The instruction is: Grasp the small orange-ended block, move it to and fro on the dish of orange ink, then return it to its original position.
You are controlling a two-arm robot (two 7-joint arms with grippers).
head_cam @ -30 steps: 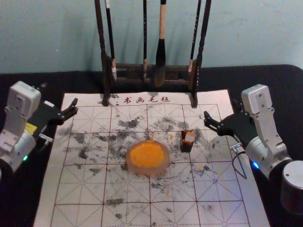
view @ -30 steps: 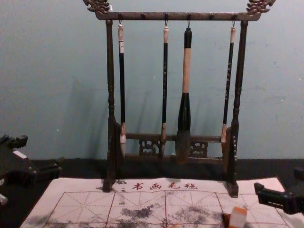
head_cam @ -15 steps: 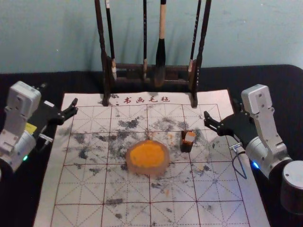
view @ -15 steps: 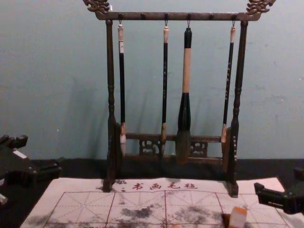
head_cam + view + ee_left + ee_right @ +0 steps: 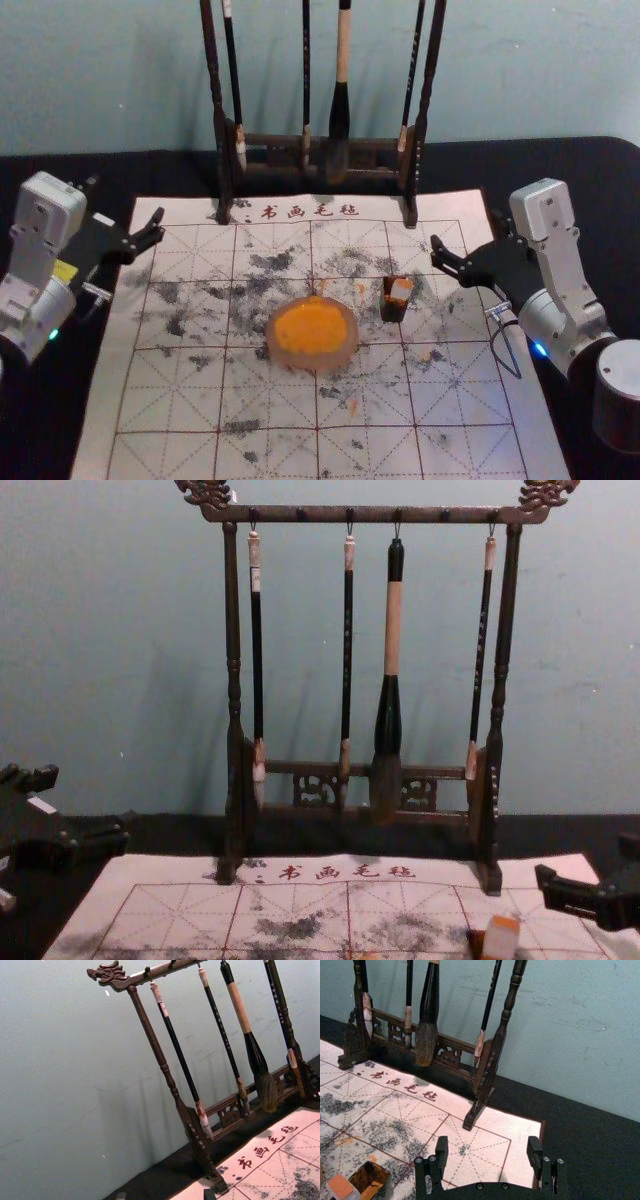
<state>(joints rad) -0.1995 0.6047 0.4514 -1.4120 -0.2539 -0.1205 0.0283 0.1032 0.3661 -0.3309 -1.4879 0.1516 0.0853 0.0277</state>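
The small orange-ended block (image 5: 401, 291) is at a small dark box (image 5: 393, 311) on the mat (image 5: 180, 405), right of the middle and nearer the right edge than the left. Its body is pale and its orange end faces up; it leans a little, and whether it stands in the box or just against it I cannot tell. The right wrist view shows the box open, with orange stains inside.

To the left of the box, near it but apart, the dish (image 5: 347, 352) sits flat about midway between the mat's left and right edges, with orange ink (image 5: 308, 328) spread across it. Dark smudges and a few orange marks lie around both on the red grid.

The right gripper (image 5: 467, 231) is raised by the mat's right edge, toward the far right corner, well apart from the block. It is released, its two fingers spread wide with a gap between them. The left gripper (image 5: 126, 200) is parked by the far left corner, also released, its fingers apart.

Red lettering (image 5: 310, 211) runs along the mat's far edge. There a dark wooden rack (image 5: 232, 630) stands upright, its feet at the mat's far edge, inward from the two far corners. Three slender brushes (image 5: 256, 660) and one thick brush (image 5: 391, 720) hang from its top bar. The black tabletop (image 5: 580, 200) extends beyond the mat, with a pale blue-green wall (image 5: 120, 630) behind.
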